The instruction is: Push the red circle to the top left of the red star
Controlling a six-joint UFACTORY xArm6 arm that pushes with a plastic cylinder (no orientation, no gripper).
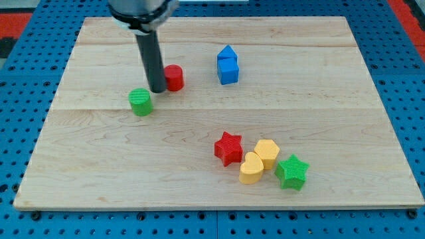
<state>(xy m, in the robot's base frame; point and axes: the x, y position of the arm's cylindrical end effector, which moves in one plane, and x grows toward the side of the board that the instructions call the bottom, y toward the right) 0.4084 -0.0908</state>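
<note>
The red circle [174, 78] sits in the upper middle-left of the wooden board [99, 166]. My tip [158, 89] rests on the board right against the red circle's left side. The red star [228, 148] lies lower and to the right, well apart from the red circle. The rod partly hides the red circle's left edge.
A green circle [140, 101] lies just below-left of my tip. A blue block [227, 65] stands to the right of the red circle. A yellow heart [251, 168], a yellow hexagon [267, 153] and a green star [292, 172] cluster right of the red star.
</note>
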